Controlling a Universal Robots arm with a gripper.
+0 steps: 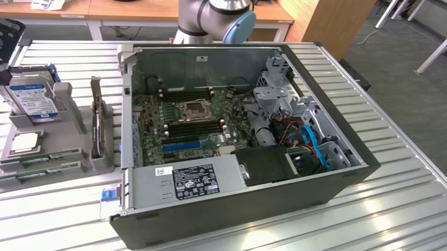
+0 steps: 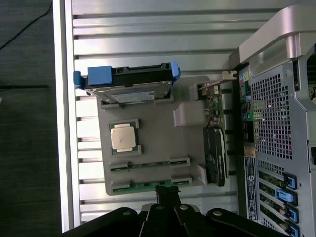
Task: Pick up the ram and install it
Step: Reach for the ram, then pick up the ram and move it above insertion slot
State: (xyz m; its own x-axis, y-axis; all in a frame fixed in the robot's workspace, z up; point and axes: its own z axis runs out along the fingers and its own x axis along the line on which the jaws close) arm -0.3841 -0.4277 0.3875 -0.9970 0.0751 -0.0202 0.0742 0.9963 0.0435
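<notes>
Two green ram sticks stand on edge in slots of a grey holder; one ram stick stands beside the other ram stick at the holder's edge. In the exterior view the same ram sticks sit at the left of the open PC case. My gripper hangs above the outer stick's end, fingers shut together with nothing between them. The motherboard lies in the case, with black slots beside the CPU socket.
The holder also carries a hard drive in a blue bracket, a CPU and an upright graphics card. A grey power supply and drive cages fill the case's near and right parts. The arm's base stands behind the case.
</notes>
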